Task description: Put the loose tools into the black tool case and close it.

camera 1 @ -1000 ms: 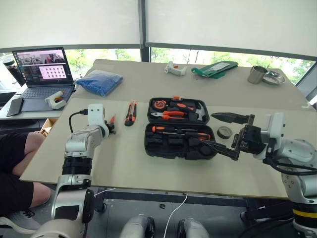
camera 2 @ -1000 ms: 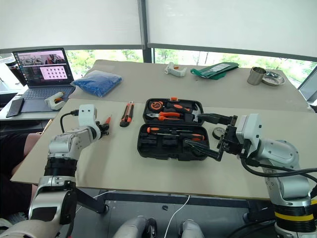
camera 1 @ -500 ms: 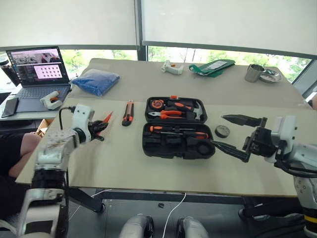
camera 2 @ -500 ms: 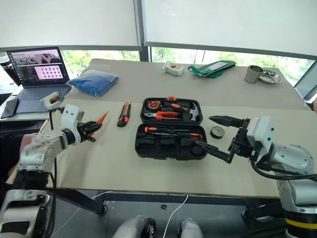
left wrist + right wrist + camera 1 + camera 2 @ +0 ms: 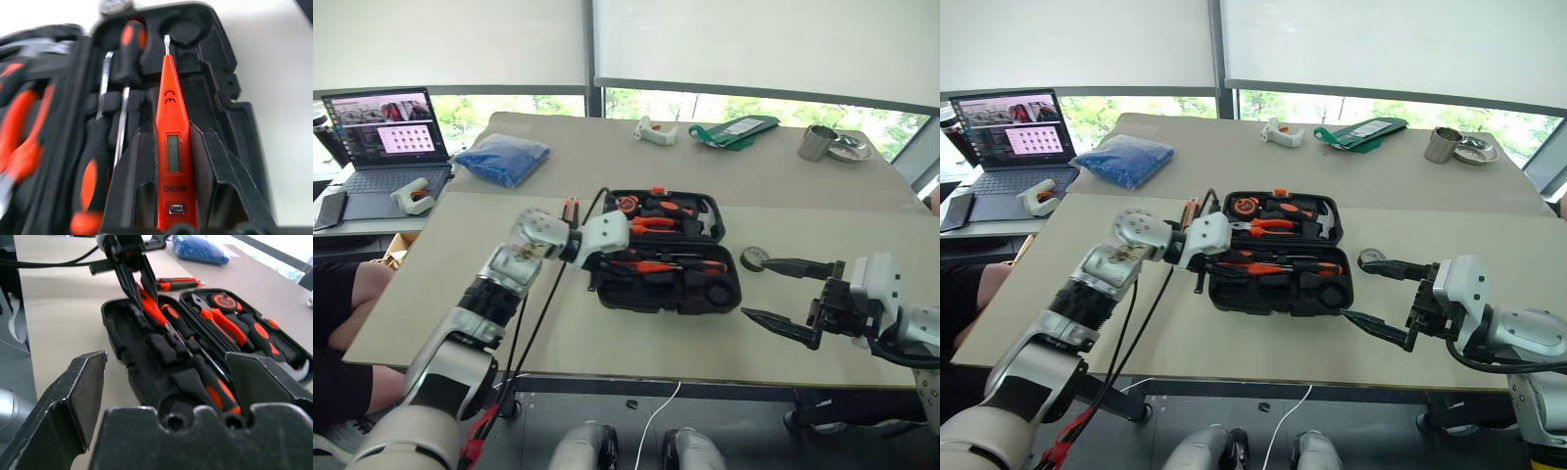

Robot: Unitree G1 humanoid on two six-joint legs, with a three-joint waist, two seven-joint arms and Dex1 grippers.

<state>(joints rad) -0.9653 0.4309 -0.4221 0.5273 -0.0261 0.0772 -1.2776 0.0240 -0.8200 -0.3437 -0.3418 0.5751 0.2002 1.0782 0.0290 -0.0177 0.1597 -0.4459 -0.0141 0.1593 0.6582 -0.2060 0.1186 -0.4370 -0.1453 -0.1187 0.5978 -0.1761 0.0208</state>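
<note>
The left end effector [image 5: 168,196] is clamped on the slim orange tester screwdriver [image 5: 171,142], and it has swung across from the bench's left side to hang over the near-left corner of the black tool case [image 5: 668,257], blade aimed along the tray. A second ago it held the tester out by the utility knife [image 5: 572,209]; now the tool sits just above the recesses, so only lowering and release seem left for this piece.

The right end effector [image 5: 783,294] has drawn back toward the bench's near right edge, fingers spread wide and empty, leaving the case free. The small dark tape roll [image 5: 753,258] lies just beside the case's right side. Two orange-and-black screwdrivers [image 5: 666,265] already lie in the front tray. Knife and tape remain loose, and the lid stands open.
</note>
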